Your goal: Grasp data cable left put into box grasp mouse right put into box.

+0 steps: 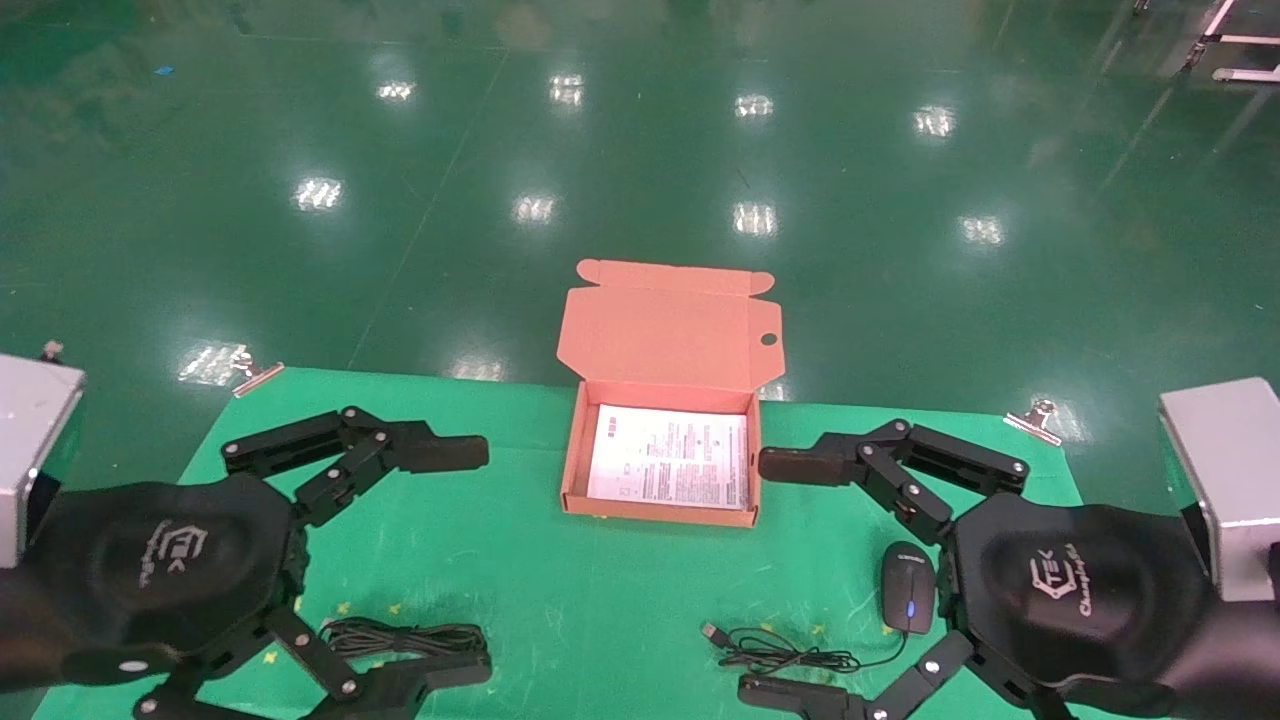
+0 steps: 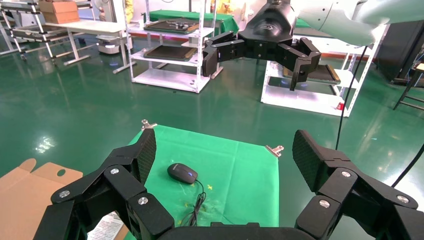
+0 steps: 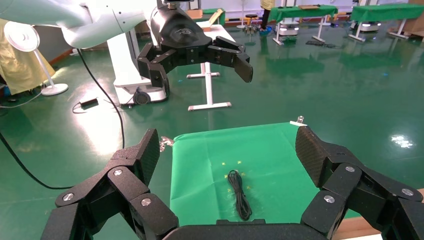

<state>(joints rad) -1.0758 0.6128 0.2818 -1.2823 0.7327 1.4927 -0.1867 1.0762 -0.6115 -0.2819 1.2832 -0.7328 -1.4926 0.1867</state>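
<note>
The orange-brown box [image 1: 655,513] stands open at the table's far middle, lid [image 1: 670,335] raised, with a white printed sheet [image 1: 668,457] inside. The data cable [image 1: 400,637], a black looped bundle, lies at the near left; it also shows in the right wrist view [image 3: 239,195]. The black mouse [image 1: 908,587] with its blue light lies at the near right, its thin cord [image 1: 785,652] trailing left; it also shows in the left wrist view [image 2: 182,173]. My left gripper [image 1: 470,560] is open and empty above the cable's side. My right gripper [image 1: 770,578] is open and empty, high above the mouse's side.
A green cloth [image 1: 600,600] covers the table, held by metal clips [image 1: 255,375] [image 1: 1035,418] at its far corners. Grey blocks stand at the left [image 1: 30,440] and right [image 1: 1225,470] edges. Glossy green floor lies beyond the table.
</note>
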